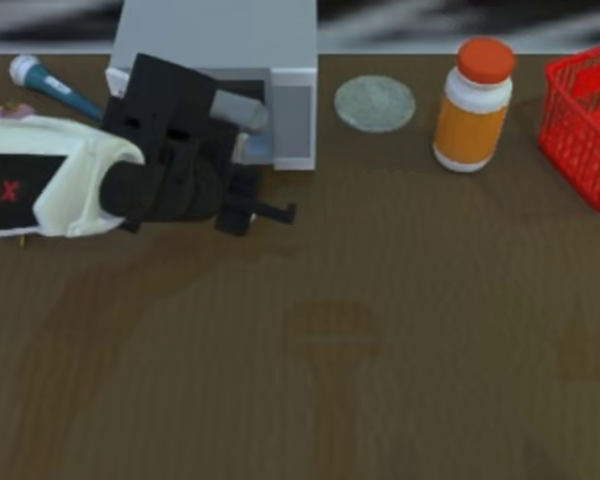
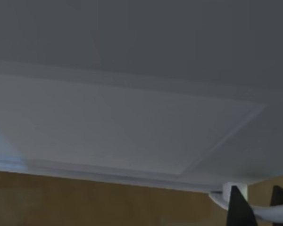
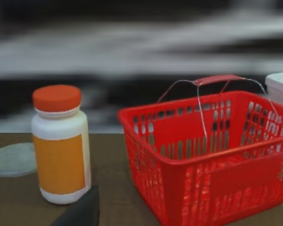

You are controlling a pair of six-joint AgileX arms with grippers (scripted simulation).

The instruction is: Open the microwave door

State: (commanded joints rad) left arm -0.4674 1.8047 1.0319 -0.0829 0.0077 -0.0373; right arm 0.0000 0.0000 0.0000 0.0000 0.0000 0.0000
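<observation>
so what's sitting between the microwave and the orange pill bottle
In the top view, a flat grey round disc lies on the table between the microwave and the bottle, touching neither.

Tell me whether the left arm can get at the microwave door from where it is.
Probably yes: the left gripper is already at the microwave door, at the microwave's front, with nothing between them.
</observation>
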